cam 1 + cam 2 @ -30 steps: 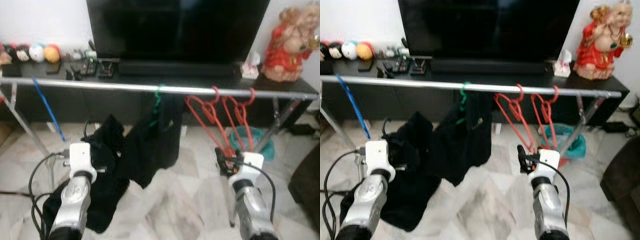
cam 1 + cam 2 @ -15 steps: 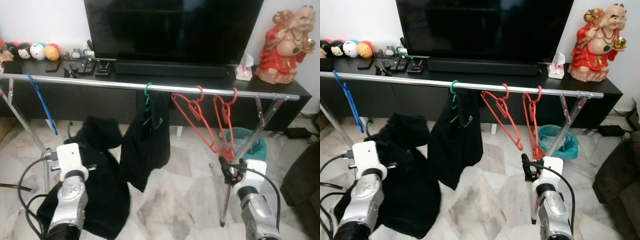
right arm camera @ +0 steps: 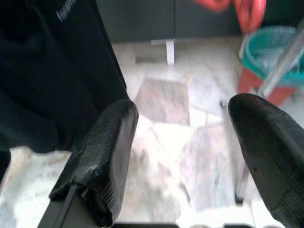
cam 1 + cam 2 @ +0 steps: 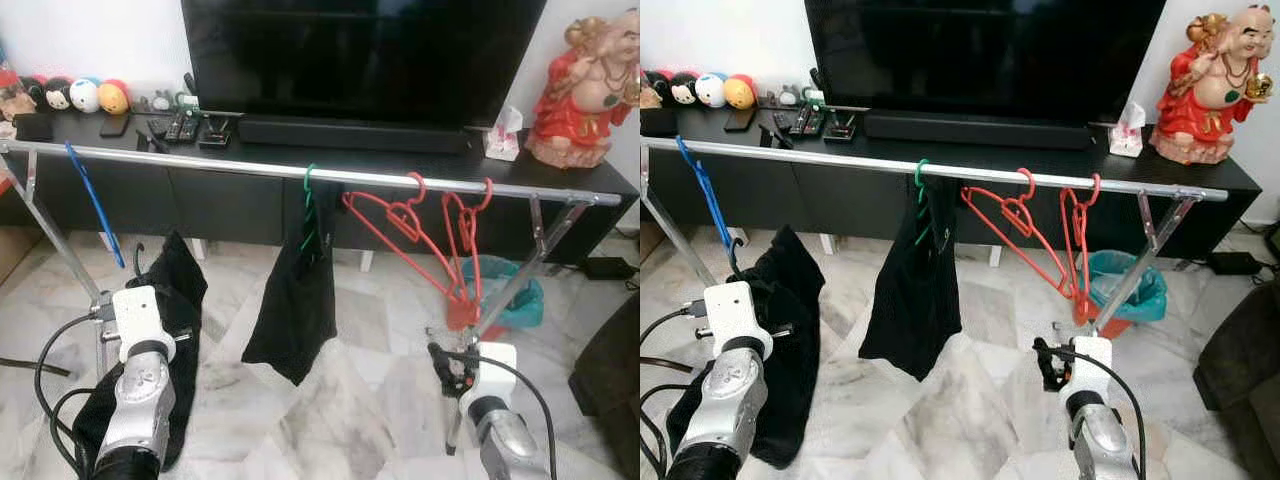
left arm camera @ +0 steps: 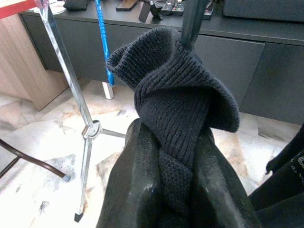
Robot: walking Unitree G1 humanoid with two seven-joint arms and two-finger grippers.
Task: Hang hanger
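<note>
Since the earlier frames the black garment on the left has come away from the hanging one and now droops as a separate bundle beside the left arm, and the right arm sits lower and a little further back from the rail (image 4: 300,172). The left gripper (image 5: 173,156) is closed on a fold of this dark knitted garment (image 5: 175,104), which bulges up between its fingers. The right gripper (image 3: 190,147) is wide open with nothing between its fingers, marble floor (image 3: 166,142) showing in the gap. On the silver rail, a green hanger (image 4: 310,195) carries a black shirt (image 4: 298,300) near the middle; two empty red hangers (image 4: 410,225) hang to its right, and a blue hanger (image 4: 95,205) hangs near the left end. Behind stand a black TV tabletop (image 4: 330,150), a television (image 4: 360,55), a red figurine (image 4: 585,85) and a teal bin (image 4: 520,295) on the floor
</note>
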